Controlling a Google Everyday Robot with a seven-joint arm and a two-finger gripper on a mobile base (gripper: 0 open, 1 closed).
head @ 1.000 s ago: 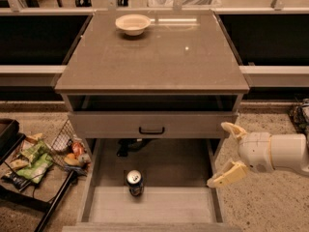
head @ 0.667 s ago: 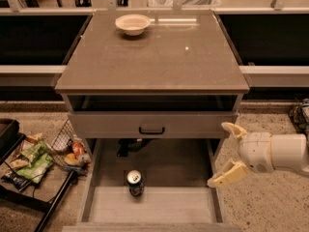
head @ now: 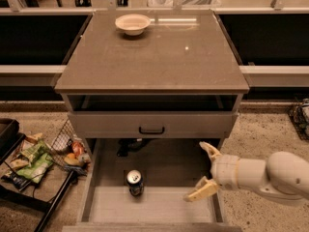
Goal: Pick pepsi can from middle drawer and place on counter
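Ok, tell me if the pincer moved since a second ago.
Yes. The open pincer has shifted left and down in view, from the right end of the grey drawer front to over the middle drawer, nearer the pepsi can.

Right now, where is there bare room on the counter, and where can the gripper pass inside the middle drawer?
The counter is bare everywhere in front and right of the bowl at its back left. In the middle drawer, the floor between the pepsi can and the open gripper at the right wall is free.
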